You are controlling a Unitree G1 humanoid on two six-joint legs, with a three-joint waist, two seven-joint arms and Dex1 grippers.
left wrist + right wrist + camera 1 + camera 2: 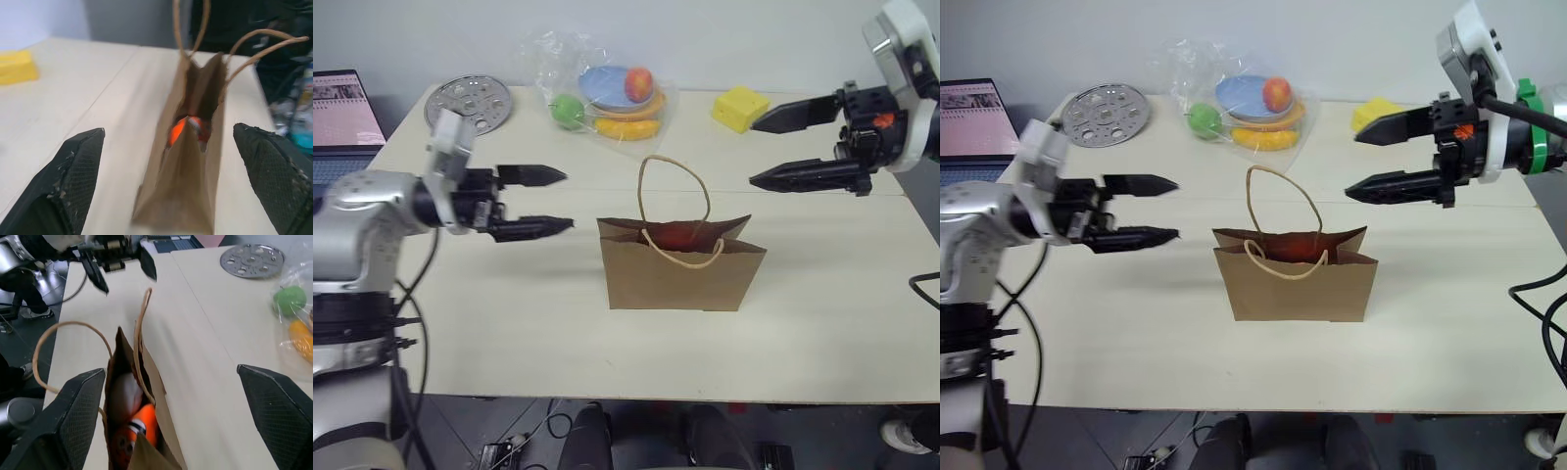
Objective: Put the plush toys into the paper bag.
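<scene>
Standing upright near the front edge of the pale surface (460, 323), the paper bag (675, 279) is already holding both plush toys: the orange clownfish (139, 428) is lying inside it with the white egg (124, 391) tucked just beside, well below the rim. To the bag's left the left gripper (540, 201) is hanging released, jaws spread and empty, and above the bag's right side the right gripper (793, 147) is likewise hanging wide and grasping nothing. Judging from this, the loading is done and the step in hand is backing away cleanly. One cord handle (674, 196) is standing tall over the mouth while the other is drooping down the front face, so each arm should be drawing outward and upward, away from the bag, never across its top, lest a finger hook a loop and tip the light bag. Beyond the bag, the wrapped plastic fruit (607, 98) and yellow block (740, 108) need no attention.
</scene>
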